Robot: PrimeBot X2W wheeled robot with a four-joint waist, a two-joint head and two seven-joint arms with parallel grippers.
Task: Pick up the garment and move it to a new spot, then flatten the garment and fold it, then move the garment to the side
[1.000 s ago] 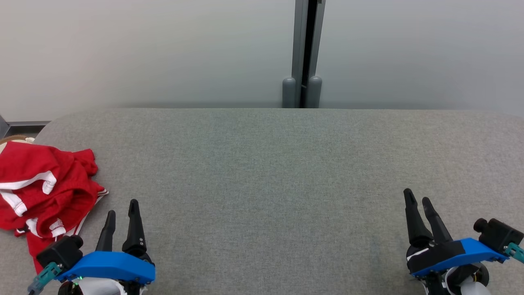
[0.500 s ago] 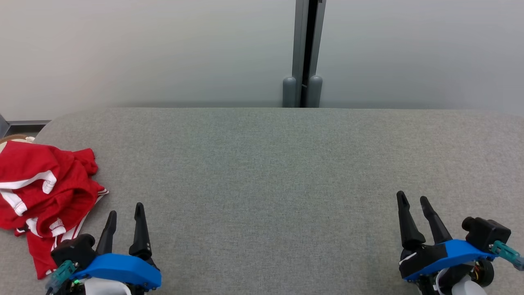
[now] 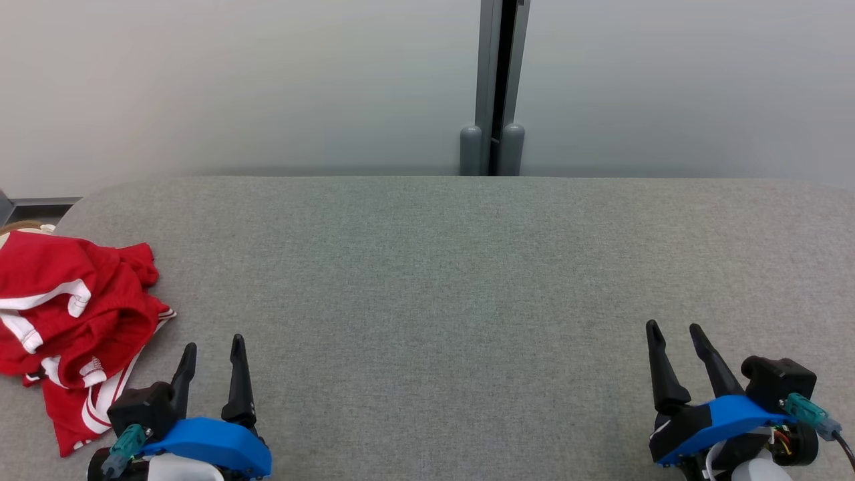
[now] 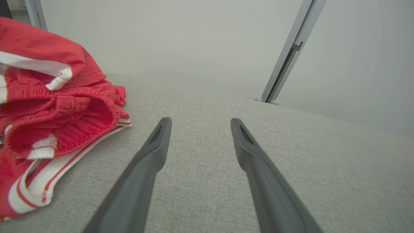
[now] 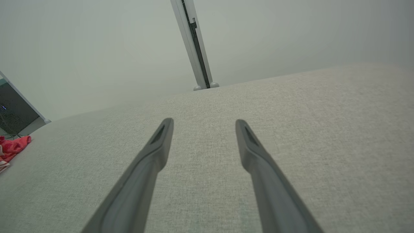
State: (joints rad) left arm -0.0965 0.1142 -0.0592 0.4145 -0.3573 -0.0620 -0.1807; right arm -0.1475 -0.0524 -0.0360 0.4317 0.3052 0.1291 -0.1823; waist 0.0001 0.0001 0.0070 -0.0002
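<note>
A crumpled red garment [image 3: 73,327] with white stripes lies bunched at the left edge of the grey table. My left gripper [image 3: 214,342] stands open just to its right, near the front edge, with nothing between its fingers. In the left wrist view the garment [image 4: 48,113] sits to the left of my open left gripper [image 4: 199,120], apart from it. My right gripper [image 3: 673,325] is open and empty at the front right, far from the cloth. In the right wrist view the right gripper [image 5: 203,121] points over bare table, and a corner of the garment [image 5: 13,147] shows at far left.
The grey fabric-covered table [image 3: 441,267] has rounded far corners and runs the width of the head view. Behind it stands a pale wall with a grey vertical post [image 3: 494,87]. A dark panel [image 5: 13,110] shows beyond the table's left end.
Both grippers have drawn back toward the front edge of the table, staying open. The garment has not moved.
</note>
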